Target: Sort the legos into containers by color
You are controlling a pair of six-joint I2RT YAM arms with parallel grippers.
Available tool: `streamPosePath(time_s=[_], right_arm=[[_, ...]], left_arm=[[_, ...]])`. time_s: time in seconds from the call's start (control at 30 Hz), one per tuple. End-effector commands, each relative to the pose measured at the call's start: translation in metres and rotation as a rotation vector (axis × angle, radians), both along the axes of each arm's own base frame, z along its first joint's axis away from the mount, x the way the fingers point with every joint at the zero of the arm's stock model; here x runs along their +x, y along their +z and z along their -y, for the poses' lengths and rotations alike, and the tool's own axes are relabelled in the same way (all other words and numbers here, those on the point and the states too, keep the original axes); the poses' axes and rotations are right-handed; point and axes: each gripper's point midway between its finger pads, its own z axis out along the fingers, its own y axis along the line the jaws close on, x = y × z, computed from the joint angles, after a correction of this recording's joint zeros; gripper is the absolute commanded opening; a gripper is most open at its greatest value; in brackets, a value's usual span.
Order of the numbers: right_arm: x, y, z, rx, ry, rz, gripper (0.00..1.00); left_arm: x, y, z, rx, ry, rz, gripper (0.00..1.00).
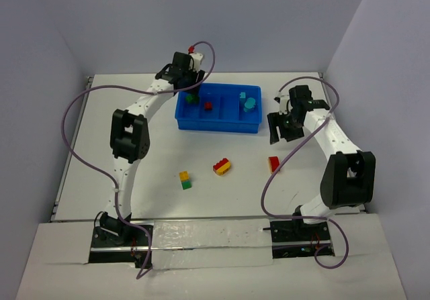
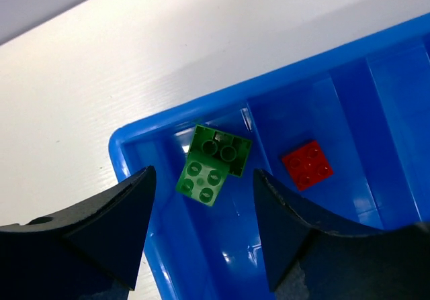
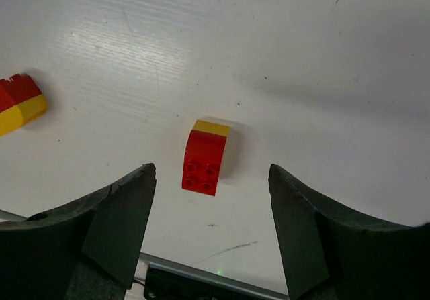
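Over the left end of the blue tray point(image 1: 215, 127) hangs the left gripper point(image 2: 201, 199), its jaws parted about halfway with nothing between them. A green lego point(image 2: 208, 169) sits loose below in the leftmost compartment; it may be two green pieces stacked, which I cannot settle. One compartment to the right lies a single red lego point(image 2: 306, 164), and farther right the teal legos point(image 1: 248, 102) fill their own slot. On the table point(image 1: 121, 132) in front of the tray, well apart from each other, wait a yellow-and-green pair point(image 1: 185, 180), a red-and-yellow pair point(image 1: 221, 166) and, rightmost, a red-and-yellow brick point(image 3: 205, 162). The right gripper point(image 3: 211, 172) hovers directly above that last brick, jaws wide enough to straddle it and holding nothing. The step in hand looks like dropping off green on the left while the right arm lines up its next pick. That pick calls for a straight descent and a close on the brick's sides. The joined colours will likely need pulling apart with both grippers before either half can go into a compartment.
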Motion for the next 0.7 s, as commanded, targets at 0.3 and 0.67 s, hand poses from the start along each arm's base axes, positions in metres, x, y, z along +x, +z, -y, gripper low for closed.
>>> streamPosePath(time_s=[0.3,0.67], right_arm=[[-0.025,-0.027,-0.008,-0.087,0.053,-0.080,0.73],[-0.041,-0.053,-0.006,-0.109,0.052,-0.191,0.70]], left_arm=[[-0.040,0.130,0.006,-0.124,-0.054,0.171,0.70],[-0.094,0.132,-0.004,-0.188,-0.050,0.115,0.70]])
